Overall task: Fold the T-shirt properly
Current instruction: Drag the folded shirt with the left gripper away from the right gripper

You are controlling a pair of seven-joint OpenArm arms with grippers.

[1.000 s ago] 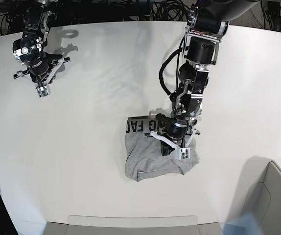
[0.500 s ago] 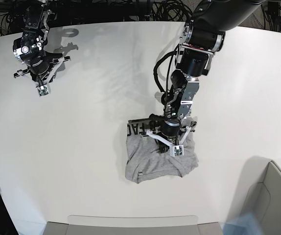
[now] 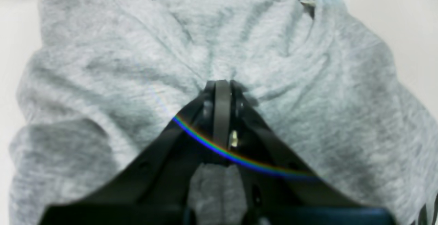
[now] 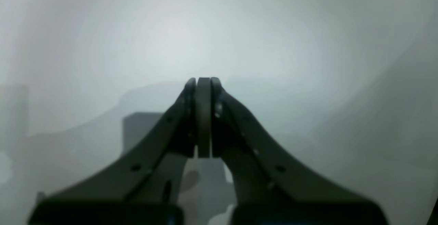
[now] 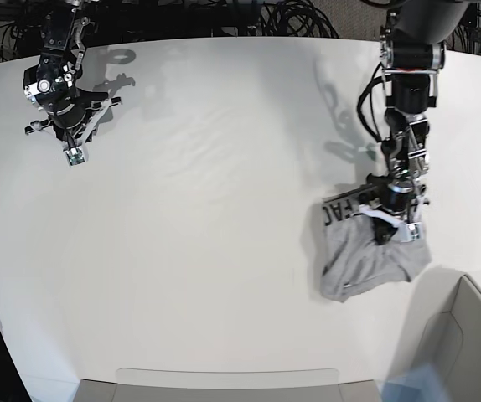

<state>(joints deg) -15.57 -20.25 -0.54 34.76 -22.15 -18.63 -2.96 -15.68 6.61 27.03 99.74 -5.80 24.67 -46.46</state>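
Observation:
The heather-grey T-shirt [image 5: 362, 260] lies bunched in a small folded bundle at the right of the white table [image 5: 207, 209], with black lettering [image 5: 338, 211] showing on its far edge. My left gripper [image 5: 404, 233] sits on the bundle's right part. In the left wrist view its jaws [image 3: 222, 84] are shut, pressing down on the grey fabric [image 3: 308, 81], and wrinkles radiate from the tips. My right gripper [image 5: 73, 156] hovers at the far left of the table, away from the shirt. In the right wrist view it [image 4: 204, 81] is shut and empty over bare table.
A grey bin [image 5: 467, 335] stands at the front right corner, just right of the shirt. A pale tray edge [image 5: 224, 381] runs along the table's front. Black cables [image 5: 291, 17] lie behind the far edge.
My left arm has dragged the T-shirt bundle well to the right, from the table's middle to near its right side. The right arm has not moved.

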